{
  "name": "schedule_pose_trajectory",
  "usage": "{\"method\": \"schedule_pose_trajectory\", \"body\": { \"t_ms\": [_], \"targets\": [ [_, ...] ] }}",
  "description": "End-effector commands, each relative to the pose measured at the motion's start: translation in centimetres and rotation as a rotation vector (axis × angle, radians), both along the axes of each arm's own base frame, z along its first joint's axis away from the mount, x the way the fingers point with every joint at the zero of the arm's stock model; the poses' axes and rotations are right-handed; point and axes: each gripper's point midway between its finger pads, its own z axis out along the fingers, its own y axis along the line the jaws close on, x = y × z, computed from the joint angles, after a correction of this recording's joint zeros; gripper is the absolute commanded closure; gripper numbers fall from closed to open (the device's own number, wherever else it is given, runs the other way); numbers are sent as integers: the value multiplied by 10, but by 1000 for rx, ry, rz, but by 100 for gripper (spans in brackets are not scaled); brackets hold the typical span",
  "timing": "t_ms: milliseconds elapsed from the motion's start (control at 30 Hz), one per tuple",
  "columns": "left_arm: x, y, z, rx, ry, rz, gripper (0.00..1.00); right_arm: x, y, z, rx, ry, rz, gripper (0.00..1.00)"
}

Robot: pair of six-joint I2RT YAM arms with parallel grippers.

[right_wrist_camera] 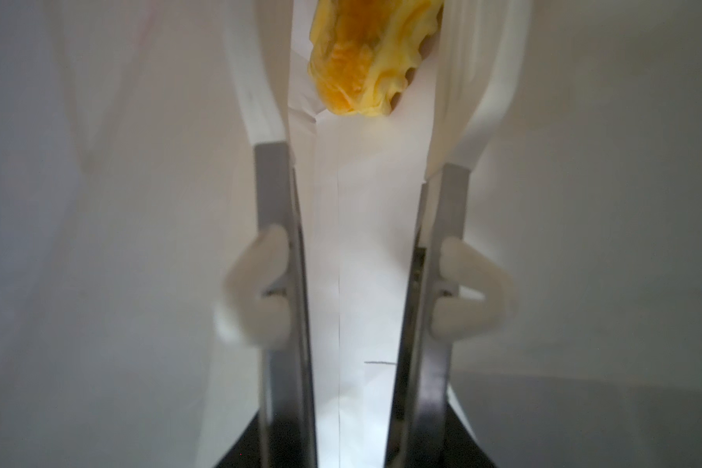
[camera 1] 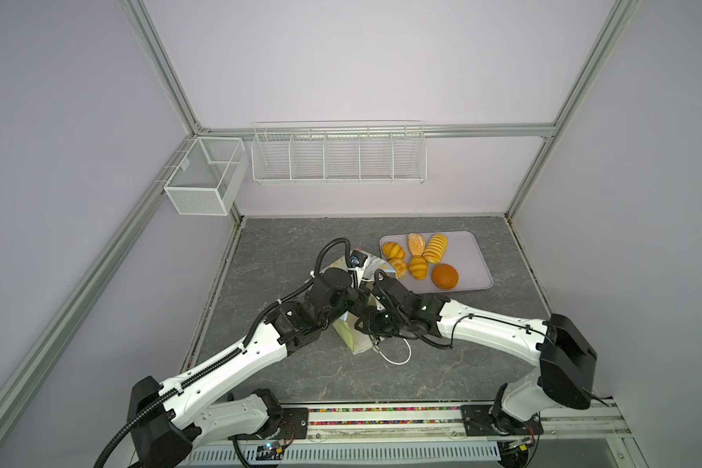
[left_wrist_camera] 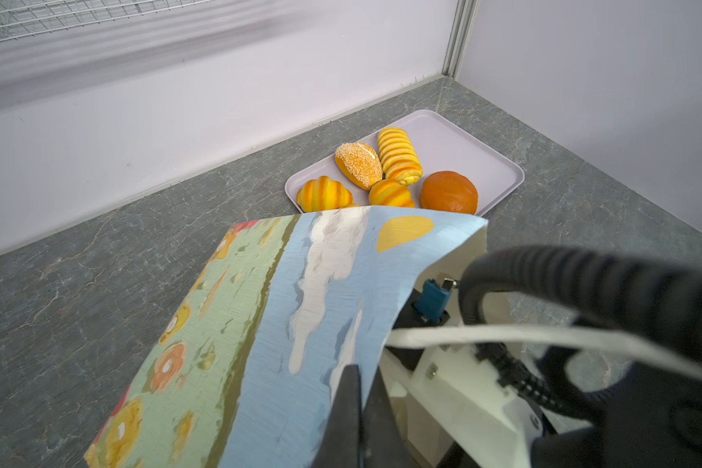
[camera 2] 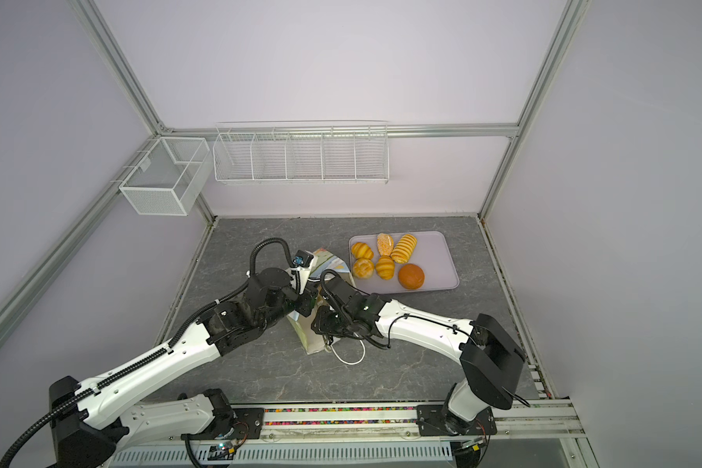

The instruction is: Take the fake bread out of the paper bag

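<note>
While inside paper bag (left_wrist_camera: 260, 324), right claw (right_wrist_camera: 367, 60) half-spread, empty; left claw (left_wrist_camera: 357, 413) tight on rim.

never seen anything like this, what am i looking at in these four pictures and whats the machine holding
This is a robot with two arms, each ending in a two-fingered gripper. Two pictures look down from two overhead cameras. The other two come from small cameras on the arms' wrists.

On the grey table sits a lilac tray with six toy pastries on it. Next to it is a printed paper bag.

The left gripper is shut on the bag's edge and holds it. The right gripper is inside the bag, which is why that picture is mostly white. Its jaws stand open, and one more yellow pastry lies just ahead, not gripped yet.
</note>
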Motion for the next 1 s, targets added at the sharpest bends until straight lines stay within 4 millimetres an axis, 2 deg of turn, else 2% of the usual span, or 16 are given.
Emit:
{"method": "schedule_pose_trajectory", "body": {
  "t_ms": [0, 300, 600, 967],
  "targets": [
    [4, -2, 14, -23, -9, 5, 100, -3, 8, 15, 52, 30, 7, 57],
    [5, -7, 14, -21, -11, -9, 100, -6, 3, 8, 13, 81, 27, 56],
    [3, -12, 15, -27, -13, -37, 100, 0, 16, 9, 25, 116, 58, 55],
    [1, -16, 19, -49, -18, -57, 100, 7, 32, -5, 31, 170, 81, 55]
  ]
}}
